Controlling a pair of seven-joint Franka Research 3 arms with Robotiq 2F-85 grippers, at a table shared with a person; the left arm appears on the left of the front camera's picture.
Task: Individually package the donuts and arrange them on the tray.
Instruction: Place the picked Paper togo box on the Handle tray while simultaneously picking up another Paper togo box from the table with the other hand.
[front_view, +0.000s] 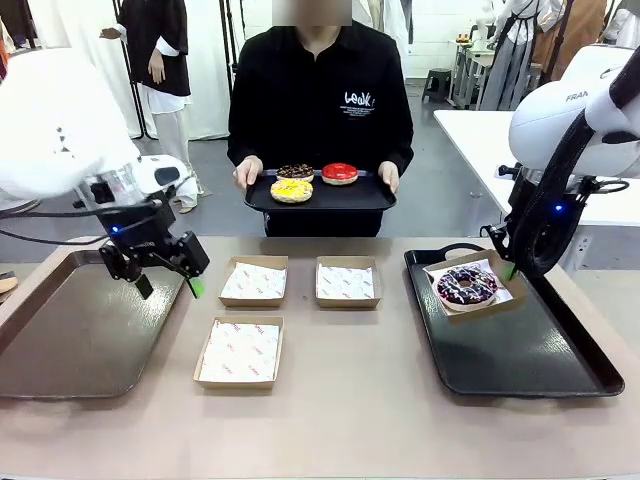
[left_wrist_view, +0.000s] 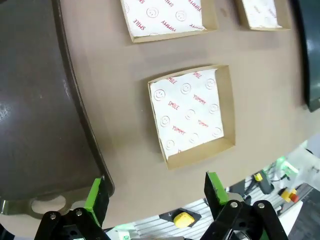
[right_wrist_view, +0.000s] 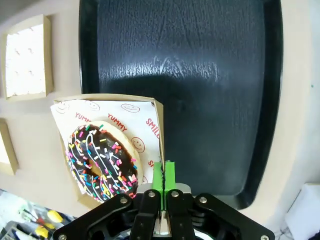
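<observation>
Item 1 of 4 — sprinkled donut (right_wrist_view: 100, 162) boxed, held above the black tray (right_wrist_view: 210, 100), right gripper (right_wrist_view: 163, 172) pinched shut on its box (right_wrist_view: 115, 107) wall; left gripper (left_wrist_view: 156, 187) open, empty — next likely: release, then the person's 3 donuts (front_view: 315, 180).

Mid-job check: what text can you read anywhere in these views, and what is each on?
"SMILE", "YUMMY": red print on the paper liner of the empty box.
"YUMMY", "SMILE": liner in the donut box, under the sprinkled donut.
"FRA", cut off: right arm.
White print on the person's black top: large word looks like "Leak!"; small print under it too blurred to read.
</observation>
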